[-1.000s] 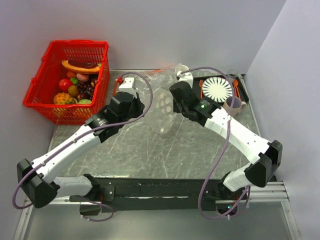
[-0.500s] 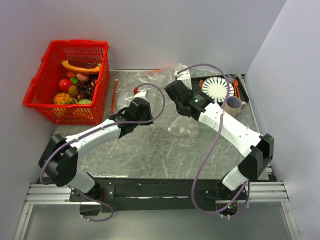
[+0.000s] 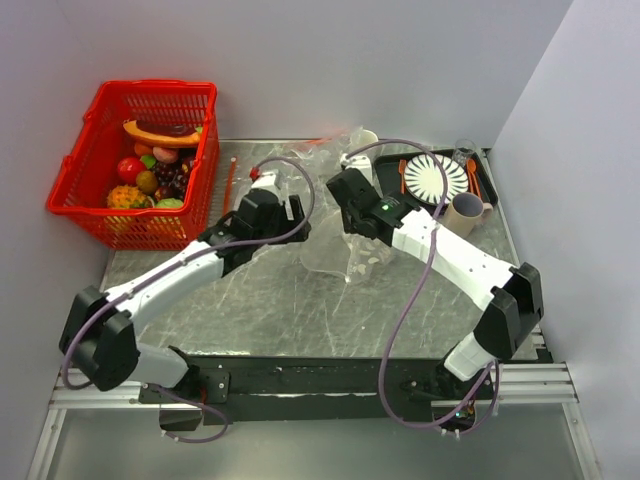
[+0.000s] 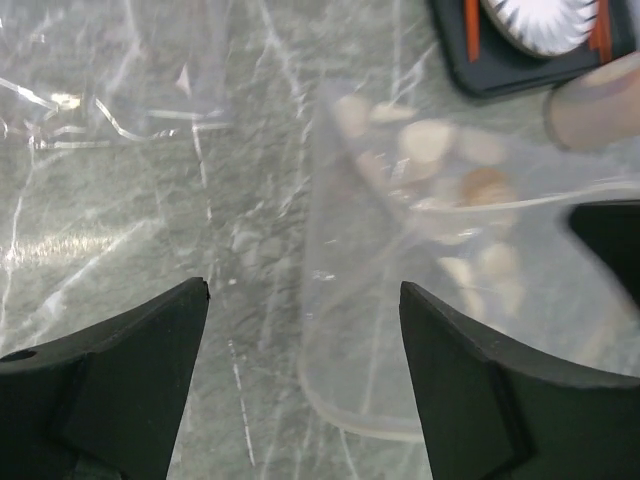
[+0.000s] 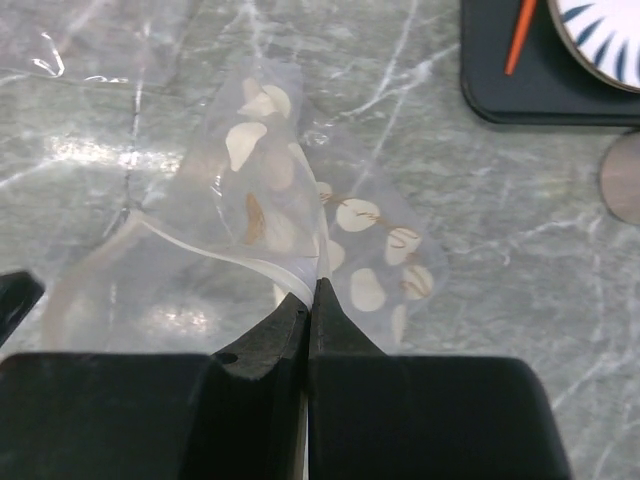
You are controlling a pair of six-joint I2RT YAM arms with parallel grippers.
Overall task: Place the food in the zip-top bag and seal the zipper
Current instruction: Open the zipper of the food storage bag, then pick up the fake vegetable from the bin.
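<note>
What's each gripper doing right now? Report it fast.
Left gripper: open, holding nothing.
Right gripper: closed on the edge of the zip-top bag.

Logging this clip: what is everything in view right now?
basket: one, red, far left
toy foods: several, mixed colours, in the basket
zip-top bag: one, clear with pale printed shapes, mid-table
second clear bag: one, crumpled, at the back
strip: one, orange-red, beside the basket
tray: one, black, far right
plate: one, white with dark rays, on the tray
orange utensils: two, flanking the plate
cup: one, beige, by the tray
table: grey marbled
left gripper: open, near the bag
right gripper: shut on the bag's edge
</note>
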